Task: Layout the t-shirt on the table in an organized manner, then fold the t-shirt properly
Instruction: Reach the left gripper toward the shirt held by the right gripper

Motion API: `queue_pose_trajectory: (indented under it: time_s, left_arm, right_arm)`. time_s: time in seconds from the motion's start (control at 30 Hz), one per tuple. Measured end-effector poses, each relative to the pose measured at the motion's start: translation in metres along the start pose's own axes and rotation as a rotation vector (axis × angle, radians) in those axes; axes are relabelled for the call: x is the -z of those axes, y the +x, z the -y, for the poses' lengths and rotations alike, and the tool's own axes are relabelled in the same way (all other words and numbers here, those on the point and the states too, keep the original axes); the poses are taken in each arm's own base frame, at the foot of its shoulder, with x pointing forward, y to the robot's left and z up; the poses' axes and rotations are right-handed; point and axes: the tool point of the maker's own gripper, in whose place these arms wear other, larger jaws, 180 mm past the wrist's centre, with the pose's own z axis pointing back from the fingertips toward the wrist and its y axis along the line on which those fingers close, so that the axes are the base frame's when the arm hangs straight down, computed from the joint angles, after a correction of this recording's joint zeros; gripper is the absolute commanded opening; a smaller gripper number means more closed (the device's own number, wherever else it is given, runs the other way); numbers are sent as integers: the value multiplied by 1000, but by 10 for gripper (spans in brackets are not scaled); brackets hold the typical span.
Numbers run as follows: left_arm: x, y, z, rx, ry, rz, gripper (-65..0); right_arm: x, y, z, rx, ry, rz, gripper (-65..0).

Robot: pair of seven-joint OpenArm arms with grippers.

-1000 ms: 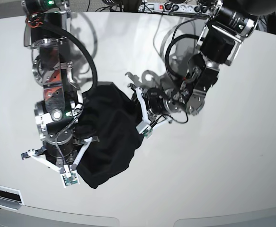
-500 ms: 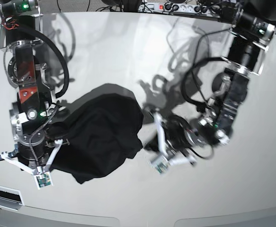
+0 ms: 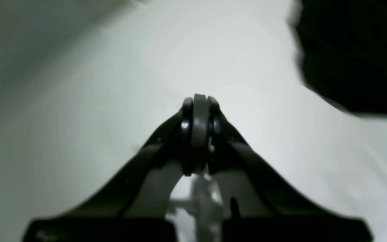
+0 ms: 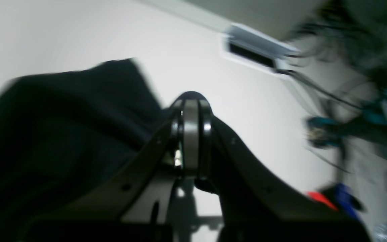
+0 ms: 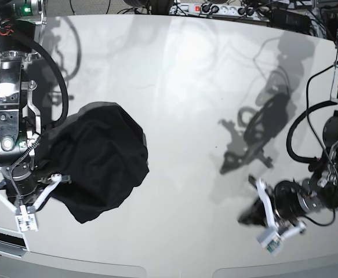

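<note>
T-shirt (image 5: 102, 159) is bunched in a dark heap on the table (image 5: 192, 104), toward its left side and close to the near edge, nowhere near laid out. I see no sleeve or collar showing clearly; it reads as one rumpled mound.

On my right wrist view the right gripper (image 4: 190, 101) has its jaws pressed together, with black fabric lying against the left side of the fingers and spreading away to the left. From this angle I cannot tell whether a bit of cloth is pinched between the tips or only lies beside them. In the base view that arm stands at the table's left edge, its gripper at the heap's near-left rim.

The left gripper (image 3: 198, 101) is also closed, tips together with nothing between them, over bare white table. The shirt shows only as a dark patch in the upper right corner of that wrist view, well apart from the fingers. In the base view this gripper sits by the table's near right corner.
</note>
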Motion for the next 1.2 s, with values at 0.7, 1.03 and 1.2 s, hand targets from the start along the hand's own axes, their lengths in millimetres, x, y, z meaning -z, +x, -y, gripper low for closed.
queue_pose_trajectory:
  time_s: [0.7, 1.03, 1.2]
  left_arm:
    - [116, -85, 241, -235, -506, 10, -303]
    - [179, -19, 221, -275, -190, 85, -569]
    - [184, -26, 218, -261, -190, 34, -650]
  right_arm:
    - [-1, -8, -12, -14, 52, -16, -650]
    - [-2, -8, -14, -23, 60, -16, -650]
    - [-2, -8, -14, -22, 60, -16, -650]
